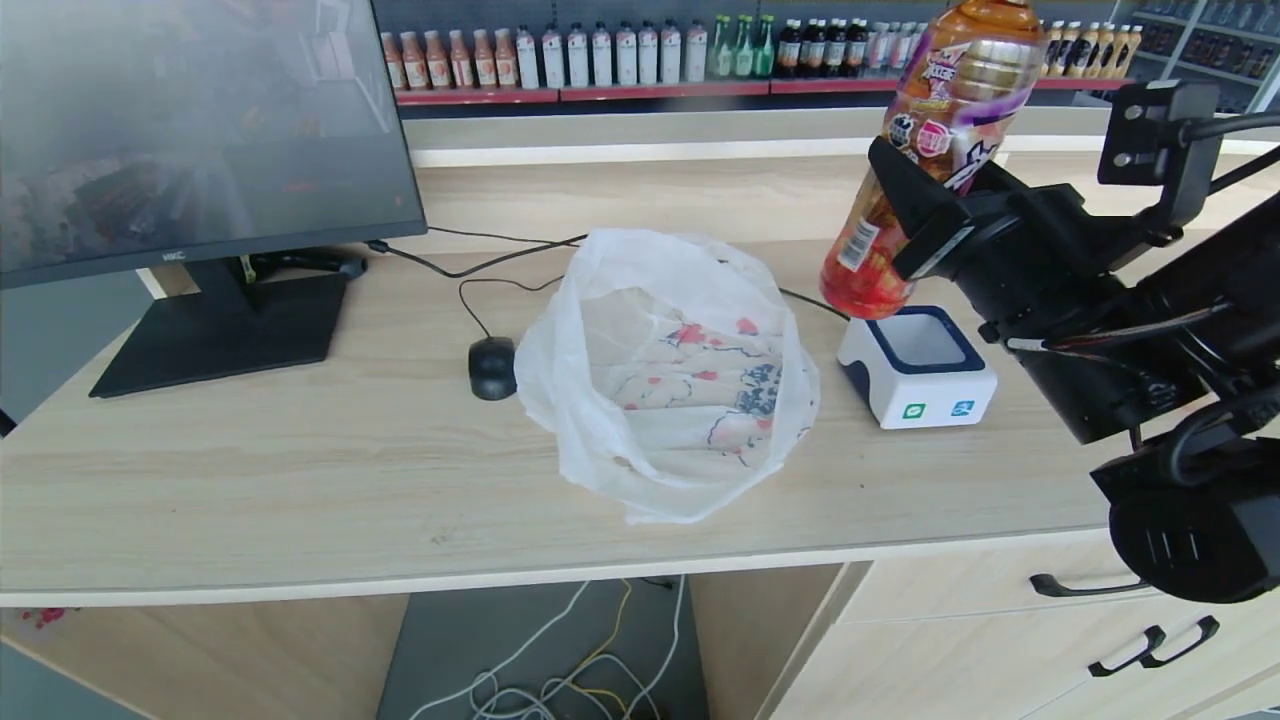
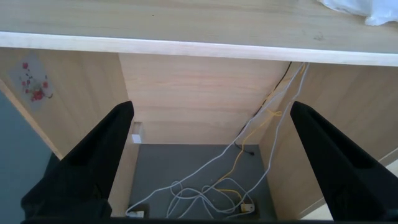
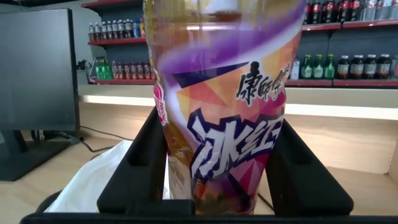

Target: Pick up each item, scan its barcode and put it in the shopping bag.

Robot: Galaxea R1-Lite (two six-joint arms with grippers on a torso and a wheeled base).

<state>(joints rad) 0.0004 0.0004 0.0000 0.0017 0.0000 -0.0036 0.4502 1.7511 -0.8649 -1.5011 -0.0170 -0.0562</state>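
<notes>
While right claw [image 3: 217, 168] pinches purple-labelled bottle [image 1: 950, 90] above scanner [image 1: 915, 365] | barcode [image 1: 857, 245] showing | left claw [image 2: 211, 162] spread

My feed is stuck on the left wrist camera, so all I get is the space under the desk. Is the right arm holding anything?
Observer: Yes. The right gripper is shut on a bottle of orange-brown drink, tilted.
Operator: Where is it relative to the scanner?
Observer: In the head view its base hangs just over the far left corner of the scanner.
Operator: And the bag?
Observer: The bag sits open on the desk, between the scanner and a mouse.
</notes>
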